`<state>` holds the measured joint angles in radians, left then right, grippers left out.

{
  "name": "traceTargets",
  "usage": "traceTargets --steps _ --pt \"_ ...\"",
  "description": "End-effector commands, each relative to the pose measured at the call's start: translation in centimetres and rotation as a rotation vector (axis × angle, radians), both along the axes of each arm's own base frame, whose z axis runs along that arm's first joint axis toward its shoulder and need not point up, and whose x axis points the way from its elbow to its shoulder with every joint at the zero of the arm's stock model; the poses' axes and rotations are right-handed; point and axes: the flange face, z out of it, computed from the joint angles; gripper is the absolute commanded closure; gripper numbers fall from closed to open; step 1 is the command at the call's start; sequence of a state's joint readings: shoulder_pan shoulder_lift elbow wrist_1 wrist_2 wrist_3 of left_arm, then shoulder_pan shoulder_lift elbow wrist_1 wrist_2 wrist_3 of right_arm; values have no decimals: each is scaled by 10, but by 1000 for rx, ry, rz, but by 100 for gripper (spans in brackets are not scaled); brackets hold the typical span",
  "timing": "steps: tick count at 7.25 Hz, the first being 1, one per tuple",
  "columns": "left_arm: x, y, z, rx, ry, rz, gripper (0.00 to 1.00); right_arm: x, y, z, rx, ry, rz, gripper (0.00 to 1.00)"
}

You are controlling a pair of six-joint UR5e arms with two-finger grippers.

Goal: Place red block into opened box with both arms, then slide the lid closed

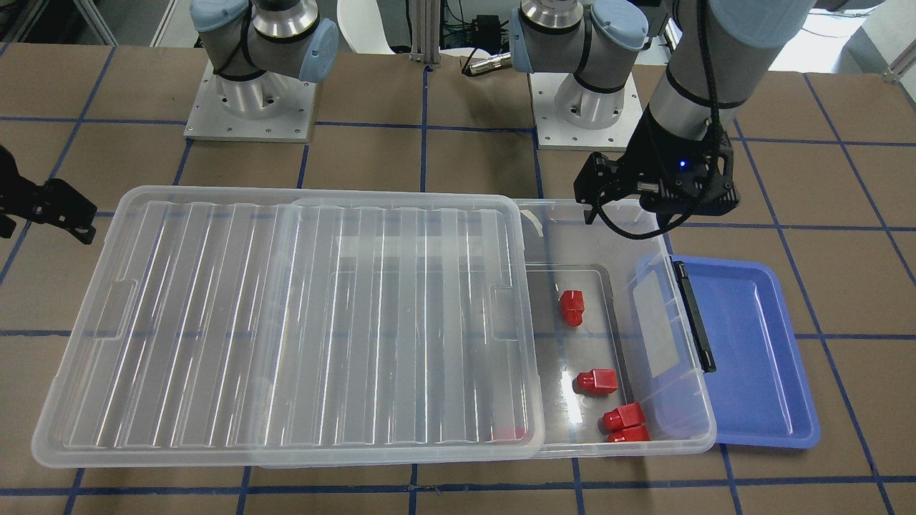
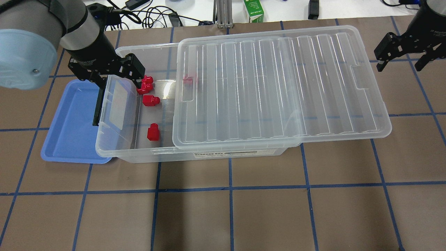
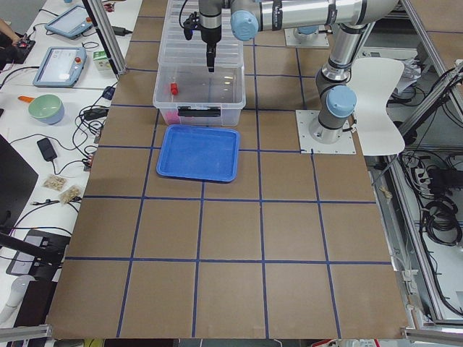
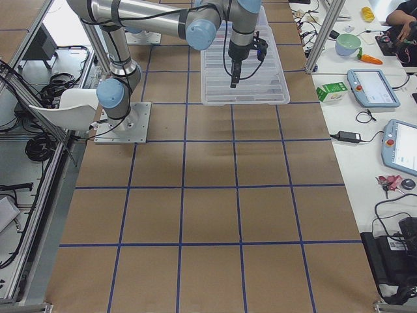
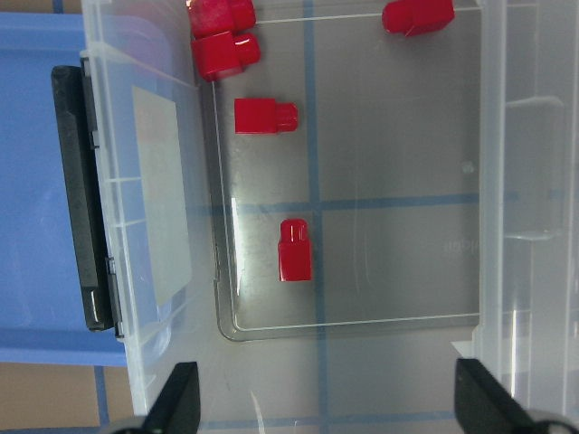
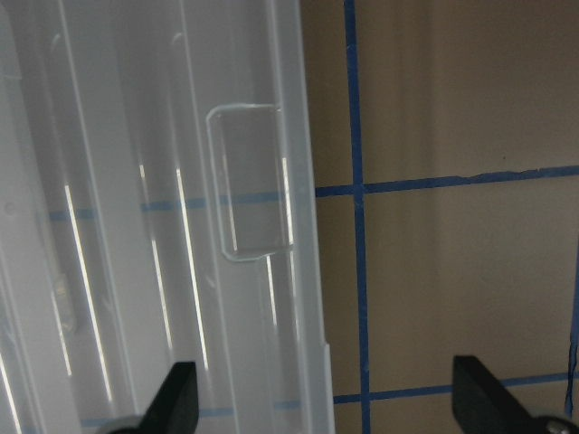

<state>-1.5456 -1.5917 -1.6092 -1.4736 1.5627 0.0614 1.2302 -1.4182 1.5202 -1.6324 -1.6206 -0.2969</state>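
Observation:
Several red blocks (image 2: 151,100) (image 1: 596,381) (image 5: 295,250) lie on the floor of the clear box (image 2: 118,152) (image 1: 706,411), in its uncovered end by the black bar (image 5: 80,190). One more red block (image 2: 190,80) shows dimly under the lid. The ridged lid (image 2: 278,90) (image 1: 286,322) covers most of the box and overhangs its other end. My left gripper (image 2: 120,78) (image 5: 326,407) hangs open and empty over the uncovered end. Beside the lid's far short end, my right gripper (image 2: 400,64) (image 6: 330,407) is open and empty, high above the rim near the notch (image 6: 251,185).
A blue tray (image 2: 69,132) (image 1: 758,357) lies against the box's black-bar end, with nothing in it. The arm bases (image 1: 250,100) stand behind the box. Cables and a green carton (image 2: 254,10) sit beyond the table's edge opposite the arm bases.

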Motion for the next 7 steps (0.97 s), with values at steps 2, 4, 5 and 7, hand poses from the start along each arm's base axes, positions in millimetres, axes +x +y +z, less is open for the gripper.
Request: traceTargets --steps 2,4,5,7 --pt "-1 17 17 -27 -26 -18 0 -49 -23 -41 6 2 86 0" --pt "3 17 16 -27 -34 -10 0 -55 -36 -70 32 -14 93 0" --pt "5 15 16 -30 -33 -7 0 -55 -37 -78 42 -29 91 0" --pt "8 14 17 -32 -33 0 0 -53 -35 -96 74 -45 95 0"
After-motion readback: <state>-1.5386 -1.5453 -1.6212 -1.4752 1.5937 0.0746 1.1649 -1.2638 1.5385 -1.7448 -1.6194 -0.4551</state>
